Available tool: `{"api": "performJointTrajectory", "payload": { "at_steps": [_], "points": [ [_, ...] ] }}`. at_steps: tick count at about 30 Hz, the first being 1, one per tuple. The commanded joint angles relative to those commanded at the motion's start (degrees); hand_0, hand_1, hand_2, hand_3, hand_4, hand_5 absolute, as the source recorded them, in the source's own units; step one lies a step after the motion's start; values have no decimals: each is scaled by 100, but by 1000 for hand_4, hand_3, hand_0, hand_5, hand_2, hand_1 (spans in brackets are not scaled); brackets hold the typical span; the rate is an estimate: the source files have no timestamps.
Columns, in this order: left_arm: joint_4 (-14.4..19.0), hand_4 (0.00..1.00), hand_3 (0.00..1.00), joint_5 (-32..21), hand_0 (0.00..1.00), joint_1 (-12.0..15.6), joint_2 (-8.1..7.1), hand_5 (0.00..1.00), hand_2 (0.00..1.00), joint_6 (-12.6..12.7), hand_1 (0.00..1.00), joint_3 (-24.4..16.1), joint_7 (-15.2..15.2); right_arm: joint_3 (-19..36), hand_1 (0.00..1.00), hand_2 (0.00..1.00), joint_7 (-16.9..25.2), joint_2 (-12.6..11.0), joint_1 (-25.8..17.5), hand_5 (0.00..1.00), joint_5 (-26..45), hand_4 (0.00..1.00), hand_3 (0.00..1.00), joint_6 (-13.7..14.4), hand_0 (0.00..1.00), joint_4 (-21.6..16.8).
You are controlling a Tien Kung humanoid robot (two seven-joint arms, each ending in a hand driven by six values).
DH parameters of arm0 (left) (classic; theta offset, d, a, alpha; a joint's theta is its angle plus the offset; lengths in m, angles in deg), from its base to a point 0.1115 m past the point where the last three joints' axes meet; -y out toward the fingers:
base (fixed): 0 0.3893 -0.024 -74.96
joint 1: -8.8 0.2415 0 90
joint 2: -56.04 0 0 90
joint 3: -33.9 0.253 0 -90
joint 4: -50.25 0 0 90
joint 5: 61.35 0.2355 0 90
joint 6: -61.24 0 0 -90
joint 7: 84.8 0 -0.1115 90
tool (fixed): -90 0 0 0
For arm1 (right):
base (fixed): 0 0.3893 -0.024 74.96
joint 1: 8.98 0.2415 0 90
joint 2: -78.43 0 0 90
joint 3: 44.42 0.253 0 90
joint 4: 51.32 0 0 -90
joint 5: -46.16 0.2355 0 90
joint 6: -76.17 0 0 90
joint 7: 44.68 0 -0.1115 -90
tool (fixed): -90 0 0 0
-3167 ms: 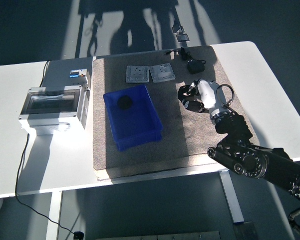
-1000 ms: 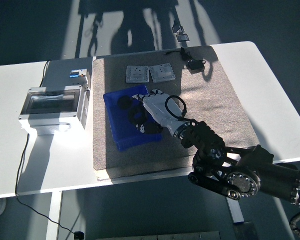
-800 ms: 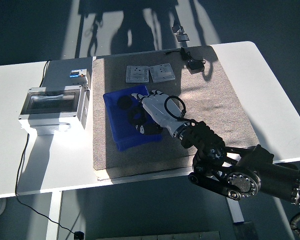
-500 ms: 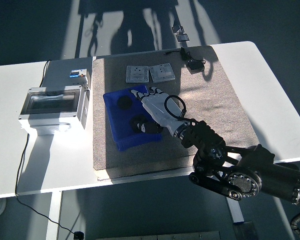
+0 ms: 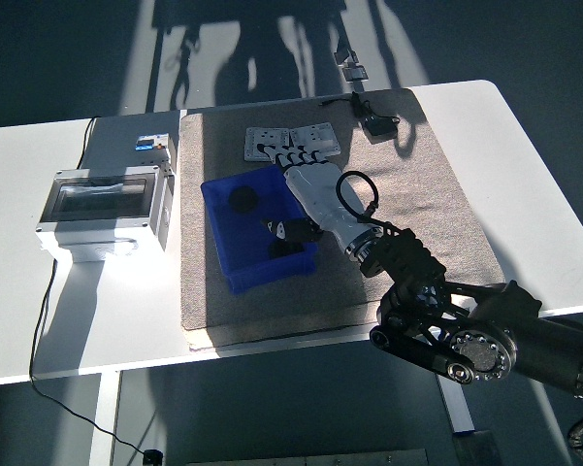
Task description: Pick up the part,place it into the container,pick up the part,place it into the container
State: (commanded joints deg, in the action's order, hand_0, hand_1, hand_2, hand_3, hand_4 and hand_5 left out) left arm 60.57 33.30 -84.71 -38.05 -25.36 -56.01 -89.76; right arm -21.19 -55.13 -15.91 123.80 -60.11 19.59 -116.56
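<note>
My right hand (image 5: 306, 184) hangs over the right rim of the blue container (image 5: 235, 267), fingers spread flat and holding nothing, fingertips reaching toward the two grey plates (image 5: 291, 143) on the mat (image 5: 417, 204). The part I just carried (image 5: 283, 245) lies in the container's near right corner, with the first part (image 5: 242, 199), a dark round piece, at the far left of the floor. I think the newer part leans against the wall, though shadow and the thumb make that hard to confirm.

The risk from here is in the withdrawal. My thumb sits low, just beside the released part and the bin's rim, so dragging the hand back toward me could hook the rim and shove the container across the mat, or flick the part out. The cable loop at my wrist could also catch the rim. The outstretched fingers are near the plates and could nudge them if I drift forward.

Half a second ago the hand lay lower and further left, over the container's middle, covering the part. It has since risen and swung toward the far right, and the part is exposed. Three seconds back, the hand was out on the mat to the right and only one part lay in the bin.
</note>
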Motion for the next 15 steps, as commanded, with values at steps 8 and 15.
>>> {"api": "performJointTrajectory", "payload": {
  "at_steps": [8,15],
  "points": [
    [0,617,573,11,691,-34,17,608,642,-19,646,58,-12,713,874,880,766,-275,-318,310,799,814,977,357,985,-445],
    [0,618,578,-203,691,36,85,603,648,25,646,142,6,1573,422,512,2038,-900,-1189,313,2195,728,507,357,728,-950]
  ]
}}
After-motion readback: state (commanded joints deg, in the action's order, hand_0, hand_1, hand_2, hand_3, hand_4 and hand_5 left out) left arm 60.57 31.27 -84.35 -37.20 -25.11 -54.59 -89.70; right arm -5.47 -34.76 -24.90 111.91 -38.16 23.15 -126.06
